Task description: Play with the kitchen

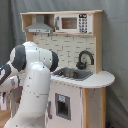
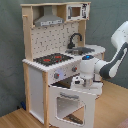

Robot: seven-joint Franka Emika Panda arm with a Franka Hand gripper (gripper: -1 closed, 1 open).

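Arm's at the front of the tall white and light-wood toy kitchen (image 2: 50, 65), wrist low, gripper (image 2: 79, 84) right at the top edge of the windowed white oven door (image 2: 70, 102). Door hangs part open, swung out toward the arm, top edge just under the hand. Gripper's set closed; can't tell whether the fingers are holding anything: too small in the second exterior view, and the arm's own body hides the hand in the first exterior view.

Step in hand, by my read: working the oven door. To do it well, follow the door's arc about its left-side hinge, don't pull straight out; go slow so the light cabinet doesn't shift; keep the wrist off the row of knobs (image 2: 65, 73) just above the hand.

View diff:
- Second exterior view gives the door, the black-red hob (image 2: 51, 59) up and away from the hand, knobs, grey hood (image 2: 49, 21).
- First exterior view loses all that behind the white arm (image 1: 32, 82), but shows the steel sink (image 1: 72, 74), black curved faucet (image 1: 85, 59) and the microwave panel (image 1: 72, 23) up top, well above the hand, plus a small dark hatch low on the cabinet side.
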